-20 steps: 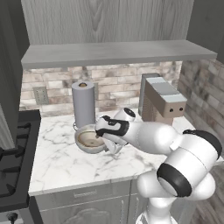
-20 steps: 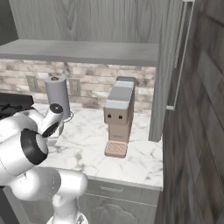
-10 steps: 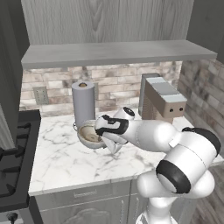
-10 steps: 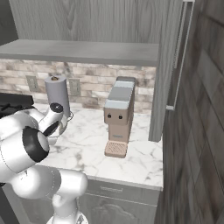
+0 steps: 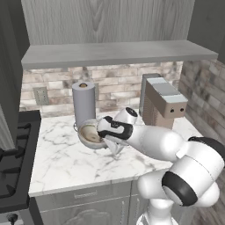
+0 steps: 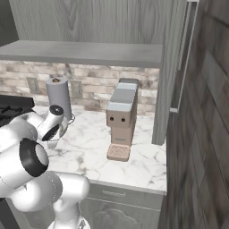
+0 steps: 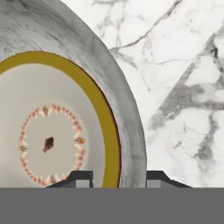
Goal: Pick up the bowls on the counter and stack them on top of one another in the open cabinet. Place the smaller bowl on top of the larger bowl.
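The smaller bowl (image 7: 48, 140) nests inside the larger bowl (image 5: 91, 134), which is tilted up off the marble bench (image 5: 66, 162) in front of the paper towel roll (image 5: 84, 103), the hand (image 7: 119, 178) clamped across its rim.

Both nested bowls (image 5: 91, 133) now tilted, lifted by claw (image 7: 118, 178).

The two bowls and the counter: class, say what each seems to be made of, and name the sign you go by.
Larger bowl: probably stone or stoneware, matte; grey-white marbled, speckled wall.
Smaller bowl: likely glazed ceramic; cream inside, ochre rim, painted ring of small marks.
Counter: looks like polished marble; white with grey veins.
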